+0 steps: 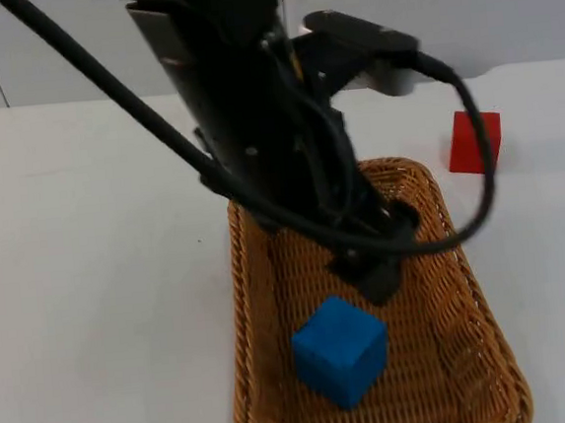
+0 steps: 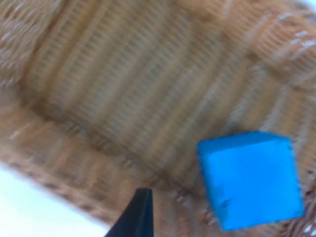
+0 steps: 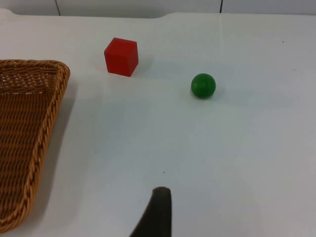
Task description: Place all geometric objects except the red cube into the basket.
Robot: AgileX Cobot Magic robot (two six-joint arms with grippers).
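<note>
A blue cube [image 1: 340, 351] lies inside the wicker basket [image 1: 241, 304] near its front end, free of any grip. My left gripper [image 1: 381, 257] hangs over the basket's middle, just behind the cube, open with nothing between its fingers. The left wrist view has the same blue cube [image 2: 251, 177] on the basket's woven floor [image 2: 98, 89]. My right gripper [image 3: 157, 210] waits above bare table to the right of the basket's rim [image 3: 49, 108]. A green ball [image 3: 203, 85] and the red cube [image 3: 121, 56] rest on the table beyond it. The red cube [image 1: 474, 142] sits right of the basket's far corner.
The left arm [image 1: 255, 125] reaches across the basket's back half and hides part of it. White table [image 1: 91, 288] stretches left of the basket, with the grey wall behind.
</note>
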